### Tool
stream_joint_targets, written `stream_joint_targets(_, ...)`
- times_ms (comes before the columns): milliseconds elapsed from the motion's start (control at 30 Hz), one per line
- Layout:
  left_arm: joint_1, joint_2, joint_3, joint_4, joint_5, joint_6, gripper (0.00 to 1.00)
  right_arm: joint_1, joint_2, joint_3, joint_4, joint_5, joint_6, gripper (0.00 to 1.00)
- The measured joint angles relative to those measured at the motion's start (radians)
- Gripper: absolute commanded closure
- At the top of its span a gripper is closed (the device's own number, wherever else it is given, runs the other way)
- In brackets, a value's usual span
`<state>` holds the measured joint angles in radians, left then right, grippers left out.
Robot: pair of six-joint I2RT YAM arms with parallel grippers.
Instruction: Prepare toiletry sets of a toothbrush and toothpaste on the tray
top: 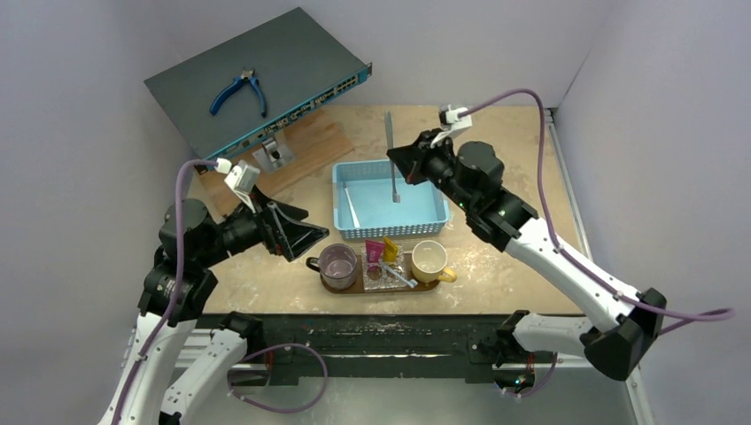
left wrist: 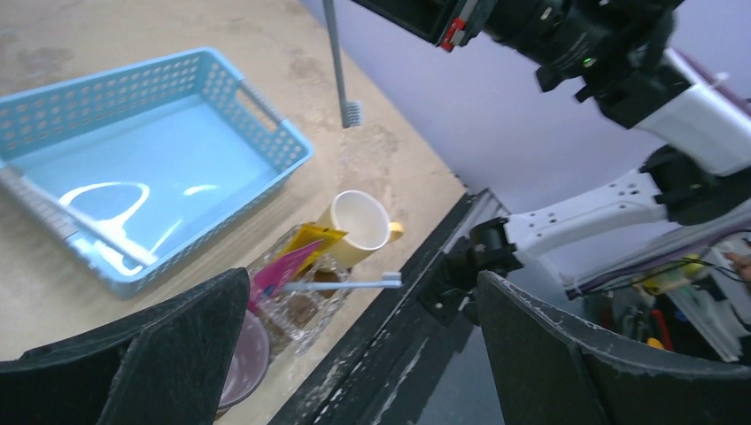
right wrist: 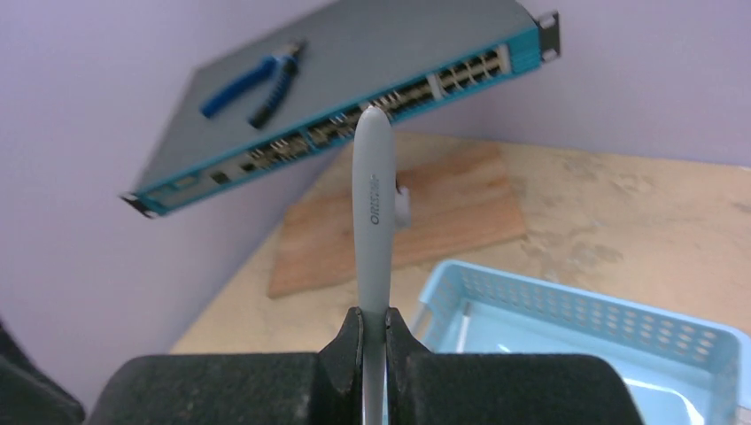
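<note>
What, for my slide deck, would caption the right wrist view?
Right hand shut on a grey toothbrush, blue basket and network switch beyond.

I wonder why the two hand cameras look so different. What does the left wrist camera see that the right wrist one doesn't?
Only left wrist: a pale yellow mug, a pink toothpaste tube, a yellow toothpaste tube, a white toothbrush lying by them, and the bristle end of the thin grey toothbrush hanging in the air.
Only right wrist: a flat grey network box with blue-handled pliers on top, a brown wooden board, and the right gripper pinching that toothbrush's handle.
Both: that toothbrush, the light blue plastic mesh basket and the tan table.
</note>
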<state>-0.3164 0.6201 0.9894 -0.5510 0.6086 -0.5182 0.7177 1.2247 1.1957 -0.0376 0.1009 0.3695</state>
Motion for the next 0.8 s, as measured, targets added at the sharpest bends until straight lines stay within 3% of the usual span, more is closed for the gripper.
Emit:
stream_joint_targets(333,0.0,-0.023,-0.18,0.519,0.163,-0.337,0.01,0.061,-0.178,-0.189,0.34,-0.144,0.237,1.0)
stream_joint_targets(500,-0.008,0.019,-0.287,0.797,0.19,-0.499,0.08,0.169,-0.17,-0.208,0.496,-0.145,0.327,1.0)
stream_joint_targets(800,-0.057,0.057,-0.35,1.049,0.203,-0.655,0.23,0.246,-0.059,-0.209,0.721,-0.153,0.449,1.0)
